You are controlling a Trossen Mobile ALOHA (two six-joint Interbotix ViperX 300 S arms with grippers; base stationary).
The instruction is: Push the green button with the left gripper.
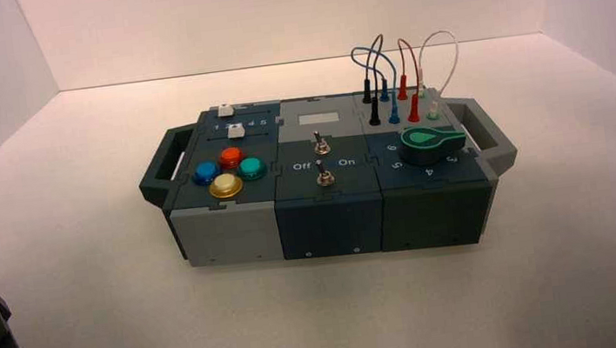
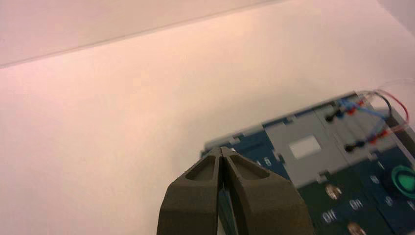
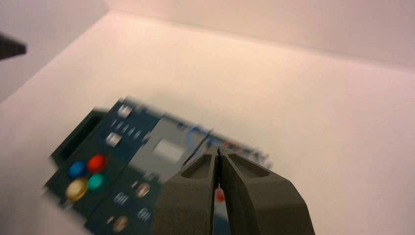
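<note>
The green button [image 1: 252, 168] is small, round and teal-green. It sits on the box's left module, right of the red button [image 1: 231, 156], the blue button [image 1: 204, 173] and the bigger yellow button [image 1: 225, 185]. It also shows in the right wrist view [image 3: 98, 181]. My left gripper [image 2: 222, 151] is shut and empty, held well above and off the box's left end; its fingers hide the button group in the left wrist view. My right gripper [image 3: 218, 151] is shut and empty, high above the box's wire end. Neither gripper touches the box.
The box [image 1: 233, 235] stands mid-table with handles at both ends. Two toggle switches [image 1: 320, 146] marked Off and On sit in its middle. The large green rotary knob [image 1: 430, 143] and plugged wires [image 1: 389, 68] are at its right. White walls surround the table.
</note>
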